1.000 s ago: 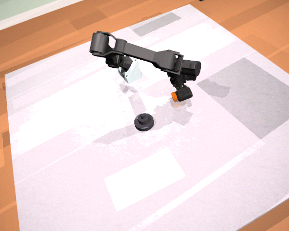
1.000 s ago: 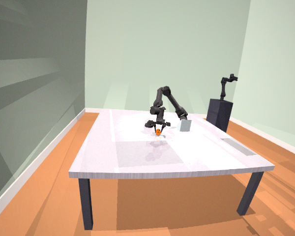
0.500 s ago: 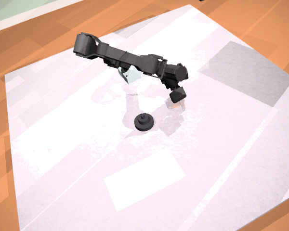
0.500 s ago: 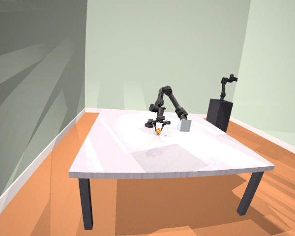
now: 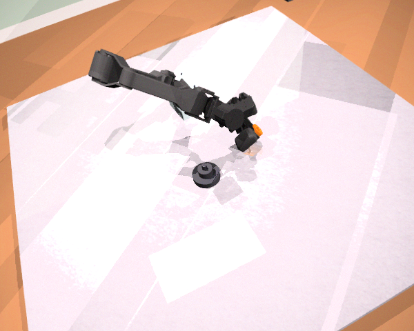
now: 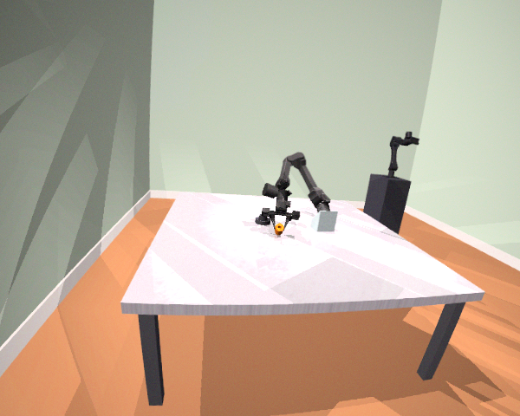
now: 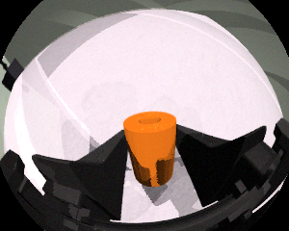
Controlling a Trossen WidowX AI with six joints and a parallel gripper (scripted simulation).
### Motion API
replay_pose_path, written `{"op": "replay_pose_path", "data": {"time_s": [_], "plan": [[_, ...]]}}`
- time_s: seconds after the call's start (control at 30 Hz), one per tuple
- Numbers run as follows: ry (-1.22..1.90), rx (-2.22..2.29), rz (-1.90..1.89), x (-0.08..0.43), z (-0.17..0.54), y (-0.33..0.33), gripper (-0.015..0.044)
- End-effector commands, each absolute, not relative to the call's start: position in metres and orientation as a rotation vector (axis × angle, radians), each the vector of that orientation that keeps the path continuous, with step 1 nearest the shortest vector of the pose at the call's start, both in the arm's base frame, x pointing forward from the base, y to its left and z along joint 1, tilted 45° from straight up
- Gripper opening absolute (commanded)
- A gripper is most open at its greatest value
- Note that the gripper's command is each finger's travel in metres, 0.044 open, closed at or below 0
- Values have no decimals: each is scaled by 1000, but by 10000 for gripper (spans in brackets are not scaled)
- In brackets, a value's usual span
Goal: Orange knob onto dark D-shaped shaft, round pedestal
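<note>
The orange knob [image 5: 257, 129] [image 6: 278, 229] [image 7: 152, 140] is held between the two fingers of my gripper [image 5: 254, 133] [image 6: 279, 226] [image 7: 149, 131], which is shut on it. The knob is a little above the table and tilted, its holed end turned toward the wrist camera and toward the exterior camera. The hole's flat side is too small to make out. The round dark pedestal [image 5: 205, 183] [image 6: 263, 220] stands apart from the knob, lower left of it in the top view. Its shaft [image 5: 204, 166] is upright and bare. The pedestal does not show in the wrist view.
A pale block [image 6: 327, 221] [image 5: 179, 111] is near the arm's base on the table [image 5: 307, 214] [image 6: 198, 286]. A dark stand [image 6: 386, 201] with another small arm [image 6: 393, 154] is beyond the table at the right in the exterior view.
</note>
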State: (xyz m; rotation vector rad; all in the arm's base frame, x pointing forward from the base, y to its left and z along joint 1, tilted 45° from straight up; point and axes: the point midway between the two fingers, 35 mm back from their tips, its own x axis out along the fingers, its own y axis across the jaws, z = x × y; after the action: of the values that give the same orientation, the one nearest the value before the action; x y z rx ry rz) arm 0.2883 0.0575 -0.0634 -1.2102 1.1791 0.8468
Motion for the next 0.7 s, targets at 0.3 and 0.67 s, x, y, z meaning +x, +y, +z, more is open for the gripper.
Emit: {"op": "replay_pose_path", "data": {"time_s": [0.3,0.67], "plan": [[1006,-1094,953,283,-54,47,179],[851,-984,1038,279,-49,37,179]]}}
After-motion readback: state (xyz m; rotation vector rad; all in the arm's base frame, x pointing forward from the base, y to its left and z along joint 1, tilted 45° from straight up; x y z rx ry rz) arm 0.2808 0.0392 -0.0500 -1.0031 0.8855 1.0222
